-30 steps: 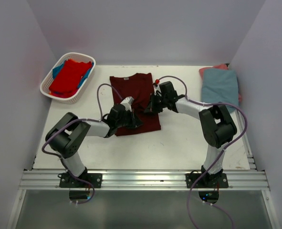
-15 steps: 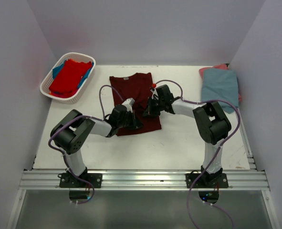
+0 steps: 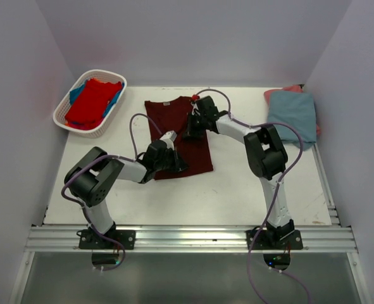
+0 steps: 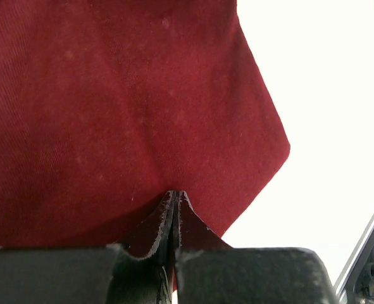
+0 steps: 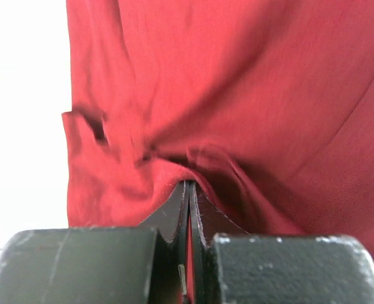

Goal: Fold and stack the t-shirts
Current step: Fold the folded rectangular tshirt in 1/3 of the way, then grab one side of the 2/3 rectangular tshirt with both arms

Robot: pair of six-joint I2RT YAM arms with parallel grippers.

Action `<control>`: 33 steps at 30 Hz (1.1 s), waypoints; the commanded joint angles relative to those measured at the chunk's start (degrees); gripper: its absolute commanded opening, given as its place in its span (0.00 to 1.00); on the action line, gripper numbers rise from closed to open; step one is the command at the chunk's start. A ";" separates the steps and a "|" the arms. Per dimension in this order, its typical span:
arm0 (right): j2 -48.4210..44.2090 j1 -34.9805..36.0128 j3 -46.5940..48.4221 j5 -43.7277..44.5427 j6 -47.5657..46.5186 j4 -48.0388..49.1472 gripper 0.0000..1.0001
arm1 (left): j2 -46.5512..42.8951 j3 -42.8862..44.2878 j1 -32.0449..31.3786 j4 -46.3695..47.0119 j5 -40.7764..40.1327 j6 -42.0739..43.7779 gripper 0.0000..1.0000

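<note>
Pinching cloth both sides: your left fingers (image 4: 150, 233) are clamped on the maroon shirt (image 3: 171, 117) by its near hem, right fingers (image 5: 169, 218) on a bunched fold near its middle. It lies on the surface (image 3: 237, 183), long axis running away from you, spreading ahead of both. Wrist views show each pinch; only overhead shows basket (image 3: 57, 118) and folded stack (image 3: 292, 114).

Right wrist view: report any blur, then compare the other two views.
Right wrist view: maroon t-shirt smeared by blur where it bunches at the right hand; left wrist view: weave crisp, table blown out white; top external view: evenly lit, soft shadows.
</note>
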 commanded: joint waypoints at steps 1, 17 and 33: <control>2.91 -1.11 8.26 5.85 -4.02 -6.27 0.00 | -1.69 -0.91 0.10 -0.29 -0.83 2.06 0.00; -25.60 -1.20 -9.17 20.45 -8.69 -0.48 0.00 | -23.26 0.39 -1.74 -12.63 -11.62 7.22 0.00; -42.87 1.09 -43.48 7.72 -3.95 0.40 0.58 | -40.88 -11.61 -2.28 -42.31 -22.02 2.50 0.50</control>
